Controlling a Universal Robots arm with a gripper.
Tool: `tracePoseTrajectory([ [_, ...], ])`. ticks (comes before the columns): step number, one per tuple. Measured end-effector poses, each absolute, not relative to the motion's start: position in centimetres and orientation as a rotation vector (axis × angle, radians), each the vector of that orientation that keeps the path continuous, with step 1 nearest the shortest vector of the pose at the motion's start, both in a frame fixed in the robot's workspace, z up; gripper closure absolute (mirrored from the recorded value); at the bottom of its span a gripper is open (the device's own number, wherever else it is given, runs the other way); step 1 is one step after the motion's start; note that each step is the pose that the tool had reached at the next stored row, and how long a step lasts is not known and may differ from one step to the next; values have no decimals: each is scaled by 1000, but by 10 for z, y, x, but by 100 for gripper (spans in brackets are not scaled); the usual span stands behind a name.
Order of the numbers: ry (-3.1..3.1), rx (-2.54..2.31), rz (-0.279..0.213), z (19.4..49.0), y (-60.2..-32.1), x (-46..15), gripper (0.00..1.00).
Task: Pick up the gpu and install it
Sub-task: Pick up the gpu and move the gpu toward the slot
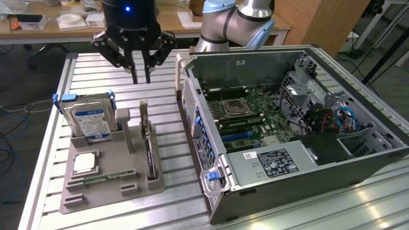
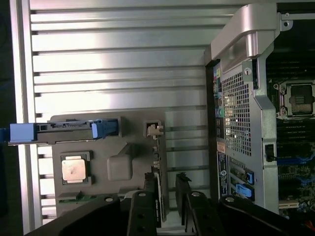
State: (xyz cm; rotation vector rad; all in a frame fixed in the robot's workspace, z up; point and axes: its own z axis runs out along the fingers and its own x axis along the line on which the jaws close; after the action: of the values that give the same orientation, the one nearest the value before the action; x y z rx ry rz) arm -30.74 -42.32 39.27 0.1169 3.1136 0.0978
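**Counter and end effector.** The slatted aluminium counter is carrying every part. The black two-fingered end effector is hanging above it, fingers parted a little and holding nothing.

**Risks, as judged:**
- The open grey computer tower case is lying close beside the end effector's working area. A card swinging sideways could be striking its perforated rear wall, and a card arriving skewed could be jamming or bending in its slot.
- The grey moulded holder tray is seating its parts in narrow grooves, so a descent slightly off line could be driving a finger into a groove wall.
- The silver hard drive with blue-white label is standing upright to one side of the descent path and could be getting clipped.
- The gpu, a thin dark-edged circuit card with a silver bracket, is offering only a narrow top edge. A shallow or off-centre pinch could be letting it tilt or slip.

**Position.** The gpu is standing on edge in the tray, below the end effector and well apart from it. In the wrist view its edge is running beneath the gap between the fingers, nearer one finger than the other.
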Motion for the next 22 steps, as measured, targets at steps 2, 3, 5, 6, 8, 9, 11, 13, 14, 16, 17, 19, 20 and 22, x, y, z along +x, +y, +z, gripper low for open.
tracePoseTrajectory([
  [2, 3114, 117, 98, 392, -423, -307, 65],
  [3, 3113, 119, 98, 390, -423, -307, 65],
  [5, 3113, 126, 98, 387, -423, -307, 59],
  [6, 3113, 128, 98, 385, -423, -307, 59],
  [8, 3113, 130, 98, 381, -424, -307, 59],
  [9, 3113, 130, 97, 379, -426, -307, 59],
  [11, 3113, 130, 98, 376, -431, -307, 59],
  [13, 3113, 130, 98, 372, -440, -307, 59],
  [14, 3113, 131, 98, 370, -444, -307, 59],
  [16, 3113, 130, 98, 367, -452, -307, 59],
  [17, 3113, 130, 98, 365, -455, -307, 59],
  [19, 3113, 131, 98, 361, -457, -307, 59],
  [20, 3113, 131, 98, 359, -458, -307, 59],
  [22, 3113, 131, 98, 356, -458, -307, 59],
])
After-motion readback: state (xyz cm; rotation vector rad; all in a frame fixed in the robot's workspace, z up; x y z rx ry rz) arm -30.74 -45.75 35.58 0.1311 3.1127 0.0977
